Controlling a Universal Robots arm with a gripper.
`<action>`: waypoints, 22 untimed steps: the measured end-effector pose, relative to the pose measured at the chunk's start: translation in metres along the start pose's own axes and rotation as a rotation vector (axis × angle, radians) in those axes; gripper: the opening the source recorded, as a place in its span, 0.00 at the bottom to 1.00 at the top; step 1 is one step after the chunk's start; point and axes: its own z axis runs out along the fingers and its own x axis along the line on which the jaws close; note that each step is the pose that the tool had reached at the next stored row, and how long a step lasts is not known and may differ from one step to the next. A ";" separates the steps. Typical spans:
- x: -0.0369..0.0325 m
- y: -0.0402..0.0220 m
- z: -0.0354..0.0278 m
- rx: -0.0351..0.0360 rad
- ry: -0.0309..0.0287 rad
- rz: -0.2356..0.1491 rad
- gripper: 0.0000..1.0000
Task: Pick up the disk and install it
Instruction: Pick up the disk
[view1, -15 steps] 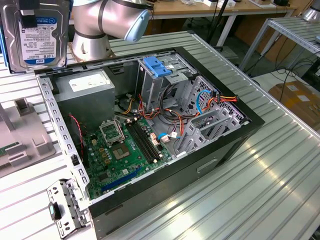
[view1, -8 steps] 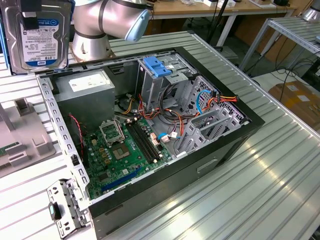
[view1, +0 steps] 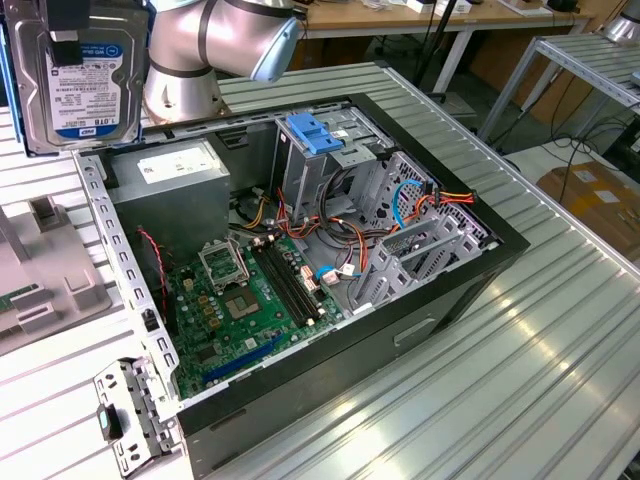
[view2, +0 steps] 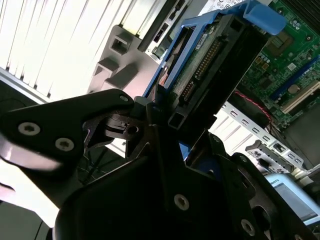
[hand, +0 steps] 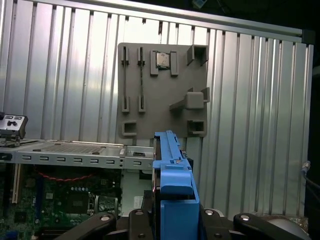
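Exterior view: disk (view1: 75, 70) hangs high, seemingly clear of the open computer case (view1: 470, 290); first wrist view, gripper (hand: 175, 218) clamped on its blue carrier, grey fixture plate (hand: 160, 100) beyond.

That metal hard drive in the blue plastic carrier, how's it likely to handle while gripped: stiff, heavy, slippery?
The flat rectangular metal hard drive looks rigid and probably dense for its size. Its smooth blue plastic carrier, where the gripper clamps it, may slip somewhat. The exposed connector pins suggest it is knock-sensitive.
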 end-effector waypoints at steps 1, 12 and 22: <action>0.0010 0.0000 -0.0001 0.0000 0.0000 0.000 0.36; 0.0146 -0.0003 -0.0015 0.0000 0.0000 0.000 0.36; 0.0287 -0.0002 -0.0030 -0.0001 0.0001 0.000 0.36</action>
